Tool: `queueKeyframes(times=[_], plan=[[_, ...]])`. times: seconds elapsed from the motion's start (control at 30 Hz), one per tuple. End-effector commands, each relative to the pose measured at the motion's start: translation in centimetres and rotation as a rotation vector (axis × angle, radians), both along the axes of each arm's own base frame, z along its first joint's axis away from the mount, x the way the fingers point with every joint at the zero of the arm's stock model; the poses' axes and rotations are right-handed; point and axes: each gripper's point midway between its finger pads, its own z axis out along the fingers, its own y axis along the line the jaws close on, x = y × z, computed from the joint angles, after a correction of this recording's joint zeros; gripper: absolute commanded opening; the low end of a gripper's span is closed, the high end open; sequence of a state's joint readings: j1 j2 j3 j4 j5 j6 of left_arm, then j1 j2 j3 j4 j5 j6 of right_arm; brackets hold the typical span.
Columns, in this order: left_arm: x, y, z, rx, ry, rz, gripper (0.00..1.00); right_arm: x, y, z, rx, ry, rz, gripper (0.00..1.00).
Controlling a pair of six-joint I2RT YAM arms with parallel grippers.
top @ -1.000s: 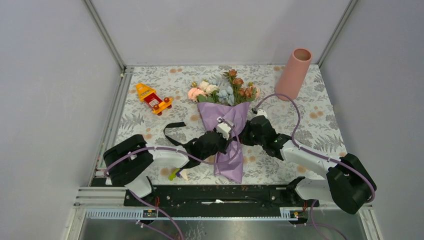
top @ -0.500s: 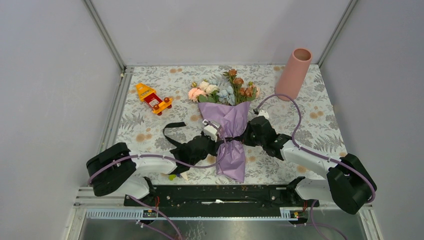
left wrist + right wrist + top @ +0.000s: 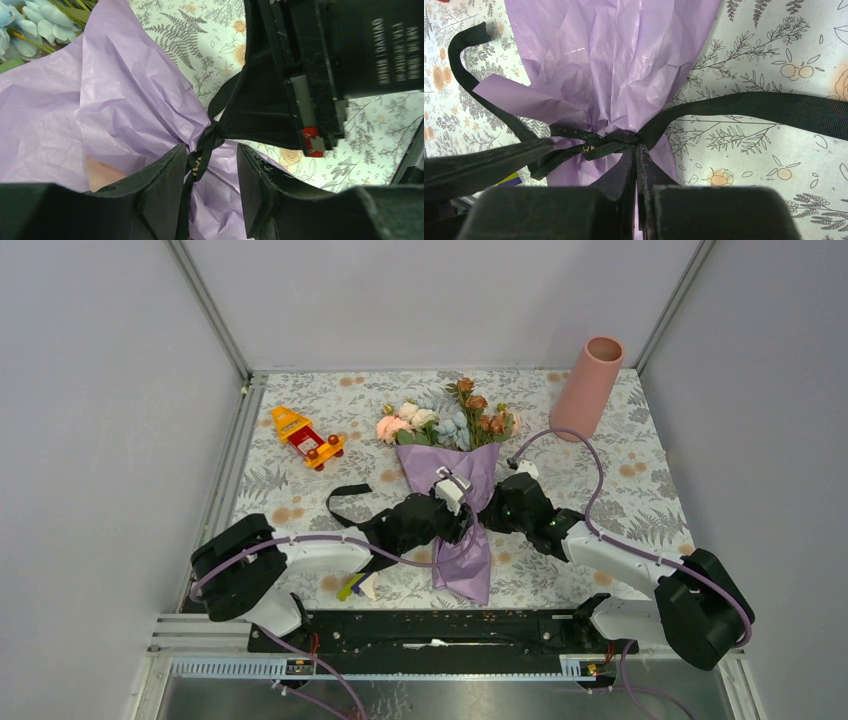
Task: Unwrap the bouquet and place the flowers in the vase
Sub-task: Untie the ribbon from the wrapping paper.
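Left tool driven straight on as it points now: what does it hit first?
Likely the black ribbon knot, sitting just ahead of the open fingers of the left tool; the purple bouquet paper lies just behind, depth unclear.

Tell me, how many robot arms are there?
2. The left arm reaches in from the left; the left gripper stands open just short of the bouquet's black ribbon knot. The right arm reaches in from the right; the right gripper is shut at that knot.

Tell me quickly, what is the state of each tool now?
Left tool: open, just short of the ribbon knot.
Right tool: shut at the ribbon knot; grip unclear.
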State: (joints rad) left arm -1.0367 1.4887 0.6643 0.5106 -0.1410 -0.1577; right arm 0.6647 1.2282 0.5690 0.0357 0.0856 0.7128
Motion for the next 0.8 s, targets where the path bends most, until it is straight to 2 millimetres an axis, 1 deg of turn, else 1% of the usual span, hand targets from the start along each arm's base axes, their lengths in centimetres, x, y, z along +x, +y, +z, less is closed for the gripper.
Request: queueKeyframes(times=[0.0, 0.33, 0.4, 0.47, 0.6, 0.63, 0.7, 0.77], plan=[[0.8, -1.1, 0.0, 0.038, -0.012, -0.049, 0.48, 0.2, 0.0, 0.9, 0.018, -0.033, -0.002, 0.00], [1.4, -1.8, -1.3, 0.070, 0.004, -0.065, 0.49, 0.2, 0.2, 0.8, 0.023, -0.029, 0.005, 0.00], [1.5, -1.8, -1.4, 0.074, 0.000, -0.059, 0.48, 0.2, 0.2, 0.8, 0.023, -0.028, 0.007, 0.00], [1.6, -1.8, -1.4, 0.075, -0.004, -0.056, 0.44, 0.2, 0.2, 0.8, 0.022, -0.029, 0.008, 0.00], [1.9, -2.0, -1.3, 0.075, -0.012, -0.052, 0.43, 0.2, 0.4, 0.7, 0.023, -0.026, 0.015, 0.00], [1.9, -2.0, -1.3, 0.077, -0.014, -0.053, 0.40, 0.3, 0.4, 0.8, 0.025, -0.027, 0.015, 0.00], [2.0, -2.1, -1.4, 0.081, -0.017, -0.057, 0.23, 0.2, 0.4, 0.7, 0.023, -0.025, 0.015, 0.00], [2.0, -2.1, -1.5, 0.084, -0.016, -0.058, 0.13, 0.2, 0.4, 0.7, 0.025, -0.025, 0.015, 0.00]])
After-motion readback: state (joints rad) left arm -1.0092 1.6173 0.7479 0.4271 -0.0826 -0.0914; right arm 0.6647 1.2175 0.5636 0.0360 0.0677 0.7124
